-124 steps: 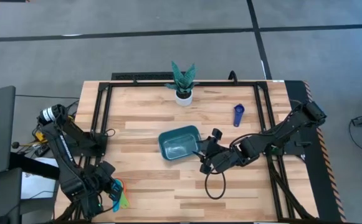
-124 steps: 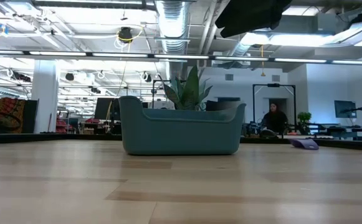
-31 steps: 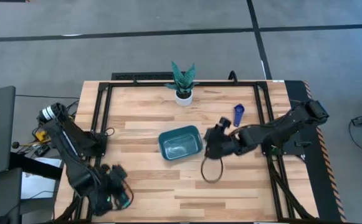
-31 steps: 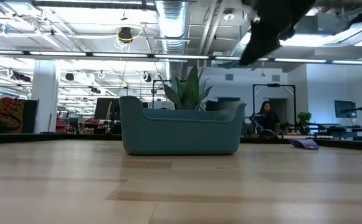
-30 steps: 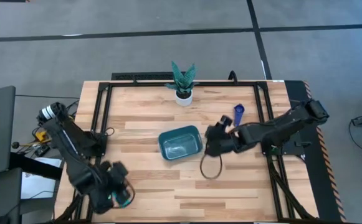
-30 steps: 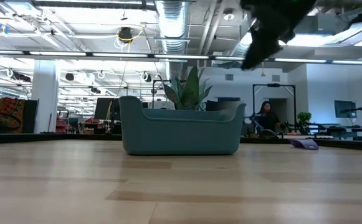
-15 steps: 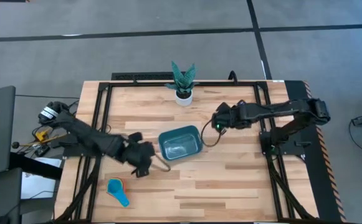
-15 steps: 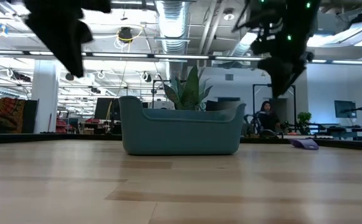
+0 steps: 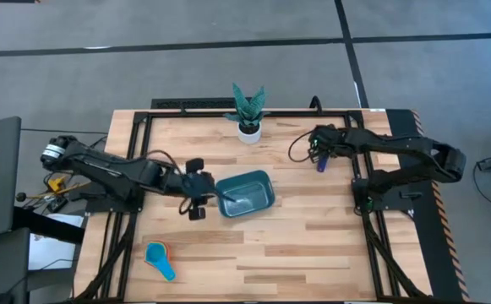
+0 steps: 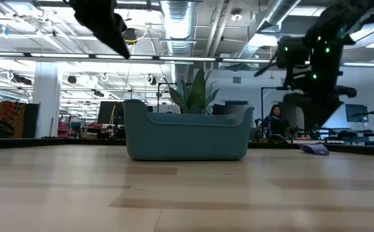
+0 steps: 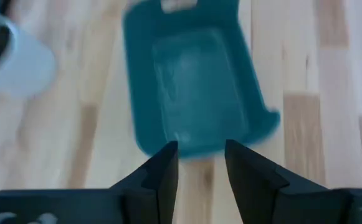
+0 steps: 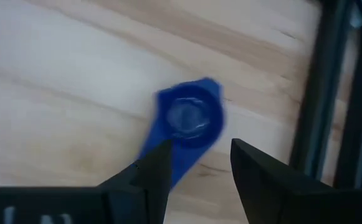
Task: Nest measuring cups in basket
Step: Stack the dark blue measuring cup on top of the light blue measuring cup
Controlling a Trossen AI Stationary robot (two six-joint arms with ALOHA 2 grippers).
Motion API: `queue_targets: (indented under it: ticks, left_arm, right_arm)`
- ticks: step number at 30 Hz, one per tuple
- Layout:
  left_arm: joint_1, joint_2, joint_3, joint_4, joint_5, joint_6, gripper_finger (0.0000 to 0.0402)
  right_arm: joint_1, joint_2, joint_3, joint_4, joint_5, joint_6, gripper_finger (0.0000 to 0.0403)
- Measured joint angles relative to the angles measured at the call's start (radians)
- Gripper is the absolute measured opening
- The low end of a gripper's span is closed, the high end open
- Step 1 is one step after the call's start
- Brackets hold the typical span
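Note:
The teal basket (image 9: 246,193) stands on its base mid-table and shows in the upper middle of the left wrist view (image 11: 192,81). My left gripper (image 9: 206,196) is open at the basket's left end, its fingers (image 11: 166,167) just short of the wall. A dark blue measuring cup (image 9: 321,162) lies on the wood at the far right. My right gripper (image 9: 319,150) hovers open over it, the cup (image 12: 187,117) showing just beyond the fingers. A stack of cups (image 9: 159,257), light blue on top with orange below, lies near the table's near-left corner. The other cups are not separately visible.
A white pot with a green plant (image 9: 248,114) stands at the far edge, beyond the basket. Black frame rails (image 9: 135,160) run along the table's left, right and far sides; one rail (image 12: 339,93) is close beside the dark blue cup. A loose cable (image 9: 300,150) loops by the right gripper.
My left gripper has swung up from the near-left corner toward the basket's left end; the stack of cups it was over now lies uncovered on the table. My right gripper has moved from the basket's right side toward the far right, over the dark blue cup.

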Motion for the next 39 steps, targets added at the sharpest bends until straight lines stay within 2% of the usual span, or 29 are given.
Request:
queue_targets:
  ticks: [4, 8, 16, 22, 27, 32, 39]
  left_arm:
    - [0.051, -0.088, -0.105, 0.181, 0.036, 0.083, 0.0121]
    - [0.106, -0.176, -0.220, 0.295, 0.052, 0.094, 0.0121]
    - [0.131, -0.285, -0.347, 0.358, 0.056, 0.023, 0.0121]
    - [0.125, -0.299, -0.367, 0.334, 0.048, -0.039, 0.0121]
    - [0.100, -0.299, -0.367, 0.333, 0.039, -0.078, 0.0121]
    - [0.074, -0.299, -0.367, 0.332, -0.007, -0.120, 0.0121]
    - [0.034, -0.299, -0.367, 0.333, -0.064, -0.185, 0.0121]
  right_arm:
    - [-0.102, 0.029, -0.022, 0.027, -0.005, 0.000, 0.0179]
    - [-0.168, 0.072, -0.024, 0.067, -0.031, -0.017, 0.0174]
    - [-0.247, 0.191, -0.024, 0.155, -0.108, -0.118, 0.0154]
    - [-0.284, 0.262, -0.023, 0.161, -0.126, -0.149, 0.0125]
    - [-0.244, 0.254, -0.022, 0.167, -0.118, -0.173, 0.0077]
    - [-0.151, 0.179, -0.023, 0.185, -0.103, -0.177, 0.0017]
    - [0.026, 0.041, -0.024, 0.191, -0.078, -0.140, 0.0015]
